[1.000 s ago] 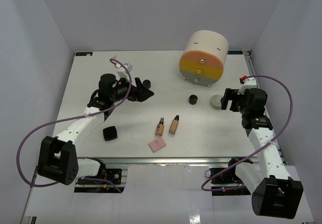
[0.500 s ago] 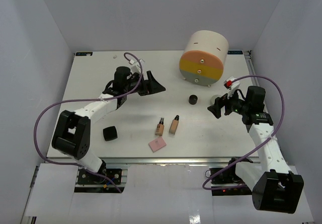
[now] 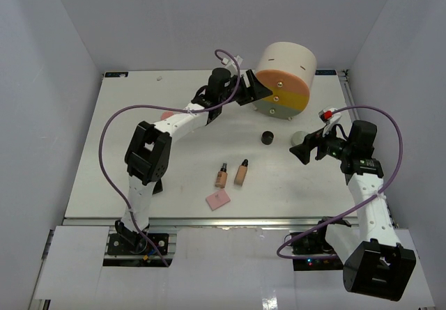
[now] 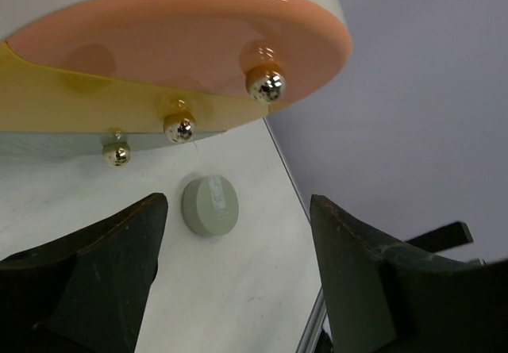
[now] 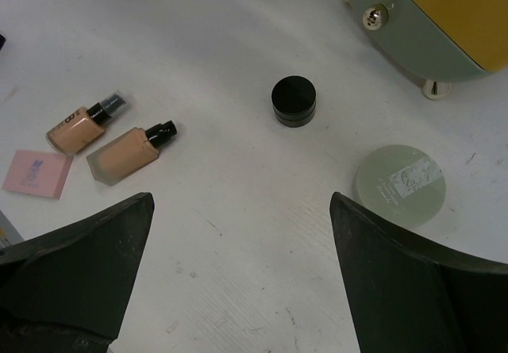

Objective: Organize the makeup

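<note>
At the middle of the white table (image 3: 132, 108) we see a flat pink square of makeup (image 3: 218, 200) near the front edge. Just behind it, two beige bottles with black caps (image 3: 221, 175) (image 3: 242, 172) lie side by side. Further back, the left gripper (image 3: 252, 87) reaches up to the face of the big cream cylinder with pink, yellow and grey drawers (image 3: 282, 80). Its jaws are spread with nothing between them, and the drawers' gold knobs (image 4: 266, 85) sit just ahead. We cannot tell whether it touches the face. A small black round jar (image 5: 294, 101) stands in front of the cylinder, with a pale green round jar (image 5: 399, 182) close to its right. The right gripper (image 3: 305, 150) hovers by the green jar, its fingers (image 5: 79, 274) wide apart and holding nothing.
</note>
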`<action>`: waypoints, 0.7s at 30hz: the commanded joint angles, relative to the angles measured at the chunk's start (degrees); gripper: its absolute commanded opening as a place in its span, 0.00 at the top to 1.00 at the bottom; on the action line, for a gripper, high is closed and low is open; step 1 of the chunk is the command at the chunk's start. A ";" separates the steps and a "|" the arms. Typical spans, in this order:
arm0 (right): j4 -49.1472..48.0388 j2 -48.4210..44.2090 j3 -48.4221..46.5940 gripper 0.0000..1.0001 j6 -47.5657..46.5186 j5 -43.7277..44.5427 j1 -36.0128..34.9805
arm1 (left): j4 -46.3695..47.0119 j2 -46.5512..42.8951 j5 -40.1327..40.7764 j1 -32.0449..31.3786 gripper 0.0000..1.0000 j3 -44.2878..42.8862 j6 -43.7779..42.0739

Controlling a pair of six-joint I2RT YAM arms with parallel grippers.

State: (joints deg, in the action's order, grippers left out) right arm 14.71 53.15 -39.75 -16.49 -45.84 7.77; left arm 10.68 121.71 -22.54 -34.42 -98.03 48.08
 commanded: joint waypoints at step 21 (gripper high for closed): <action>-4.10 -0.91 -0.12 0.05 2.55 -1.10 0.67 | -2.60 12.18 11.05 -3.43 0.39 -20.57 12.66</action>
State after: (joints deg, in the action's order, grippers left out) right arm 13.10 52.82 -39.59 -14.67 -46.28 8.19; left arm 8.35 133.41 -11.73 -37.11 -115.50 58.83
